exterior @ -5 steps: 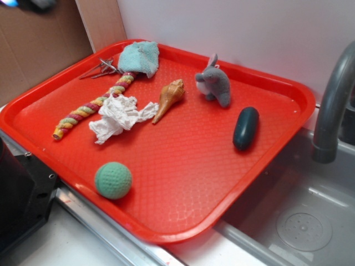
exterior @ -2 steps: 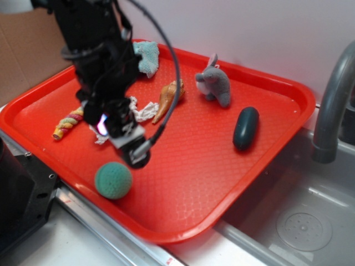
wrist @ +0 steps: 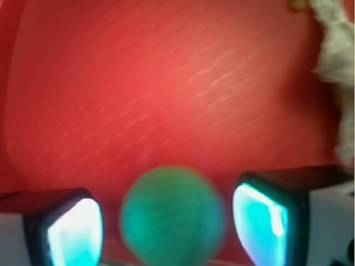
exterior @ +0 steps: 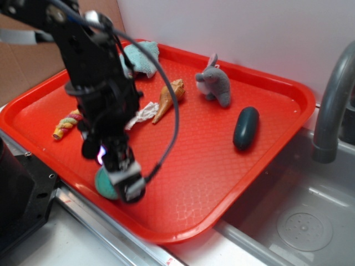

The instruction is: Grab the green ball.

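Note:
The green ball [exterior: 104,183] lies near the front left edge of the red tray [exterior: 222,160], mostly hidden behind my arm in the exterior view. In the wrist view the ball [wrist: 172,216] sits between my two fingers, with a small gap on each side. My gripper [exterior: 119,180] is open and low over the ball; in the wrist view the gripper [wrist: 169,230] straddles it. The view is blurred.
On the tray lie a dark teal capsule [exterior: 246,128], a grey plush toy [exterior: 213,83], an orange shell [exterior: 169,98], a pale teal cloth [exterior: 141,57], a twisted coloured rope [exterior: 65,124] and a white crumpled tissue [wrist: 335,61]. A grey faucet [exterior: 333,105] and sink stand at right.
My arm came into view and moved forward and down from the tray's middle left to the green ball. The ball now sits between the open fingers. The ball has not moved.

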### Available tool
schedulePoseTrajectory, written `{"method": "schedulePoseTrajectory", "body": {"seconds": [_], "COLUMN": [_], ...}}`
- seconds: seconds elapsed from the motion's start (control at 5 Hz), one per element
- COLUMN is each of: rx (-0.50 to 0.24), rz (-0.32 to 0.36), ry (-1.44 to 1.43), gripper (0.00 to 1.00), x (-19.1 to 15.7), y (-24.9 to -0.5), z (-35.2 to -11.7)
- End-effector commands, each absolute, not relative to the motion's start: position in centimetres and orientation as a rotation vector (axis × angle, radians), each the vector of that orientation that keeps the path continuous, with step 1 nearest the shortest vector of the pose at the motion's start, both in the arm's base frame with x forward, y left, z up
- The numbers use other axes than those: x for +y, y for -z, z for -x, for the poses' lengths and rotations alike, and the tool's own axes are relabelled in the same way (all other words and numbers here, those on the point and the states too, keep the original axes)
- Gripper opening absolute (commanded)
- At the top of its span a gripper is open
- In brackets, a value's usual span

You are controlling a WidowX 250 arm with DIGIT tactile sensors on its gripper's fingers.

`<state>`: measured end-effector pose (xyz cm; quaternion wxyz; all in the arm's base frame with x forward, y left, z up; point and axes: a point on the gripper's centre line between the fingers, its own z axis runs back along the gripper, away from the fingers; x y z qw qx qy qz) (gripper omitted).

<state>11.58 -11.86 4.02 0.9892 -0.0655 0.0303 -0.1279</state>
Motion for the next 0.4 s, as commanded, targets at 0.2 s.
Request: {"method": "schedulePoseTrajectory", "body": {"seconds": [0.2], "rx": [0.111], "rz": [0.14], "ry": [0.275], "gripper": [0.0], "x": [-11.82], "y": [-2.8], "z": [-10.25]}}
